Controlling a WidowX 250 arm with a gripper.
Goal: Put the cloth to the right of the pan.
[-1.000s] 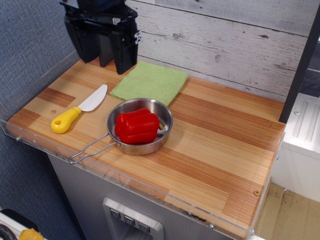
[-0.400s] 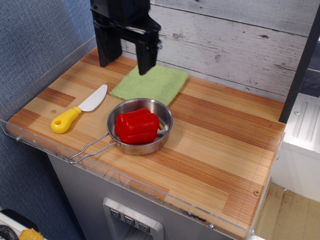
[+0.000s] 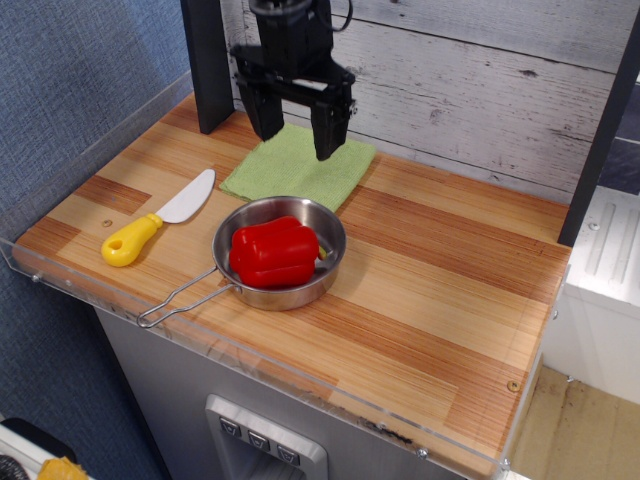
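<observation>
Gripper (image 3: 297, 133) has swung right to hover over the cloth (image 3: 298, 166) at upper centre, jaws open; grasp looks imminent.

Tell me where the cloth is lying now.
The cloth lies flat near the back of the wooden table, just behind the pan, with the open gripper above it.

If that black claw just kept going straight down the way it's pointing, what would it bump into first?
Most likely the green cloth. The gripper hangs open with its fingers pointing down over it; exact depth is hard to judge from one view.
</observation>
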